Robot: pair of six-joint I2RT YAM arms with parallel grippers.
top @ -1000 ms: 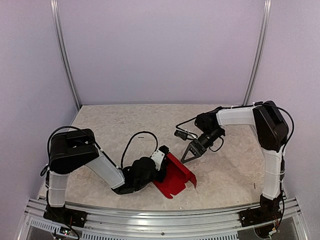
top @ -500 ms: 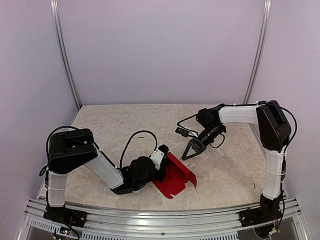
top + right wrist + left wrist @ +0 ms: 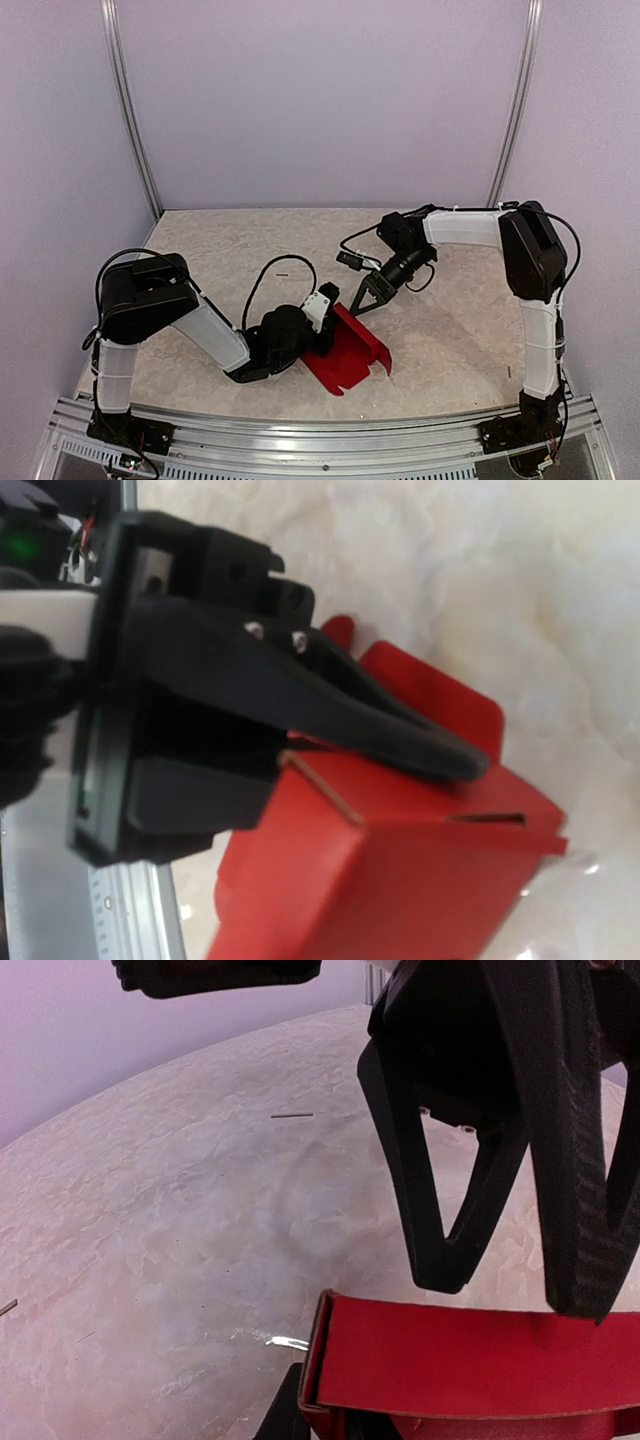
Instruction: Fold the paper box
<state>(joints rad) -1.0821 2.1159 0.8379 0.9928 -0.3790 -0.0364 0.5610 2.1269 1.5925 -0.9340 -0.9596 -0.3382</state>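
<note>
The paper box [image 3: 352, 352] is bright red card, partly folded, and lies on the table near the front centre. My left gripper [image 3: 324, 314] is shut on the box's raised left wall. The left wrist view shows that doubled wall [image 3: 470, 1360] clamped at the bottom edge. My right gripper [image 3: 362, 302] is open, and its fingertips [image 3: 440, 1270] hang just above the box's far edge with nothing between them. In the right wrist view the box [image 3: 400, 870] fills the lower frame. One left finger [image 3: 400, 735] lies across its wall. My right gripper's own fingers do not show there.
The marbled tabletop [image 3: 460, 340] ends in an aluminium rail [image 3: 320, 432] at the near edge. Pale walls and two upright posts [image 3: 130, 110] close in the back. A black cable loop [image 3: 278, 270] arches over the left wrist.
My right gripper has moved slightly left, still close to the box's far edge. The left gripper has kept its hold and barely moved.
</note>
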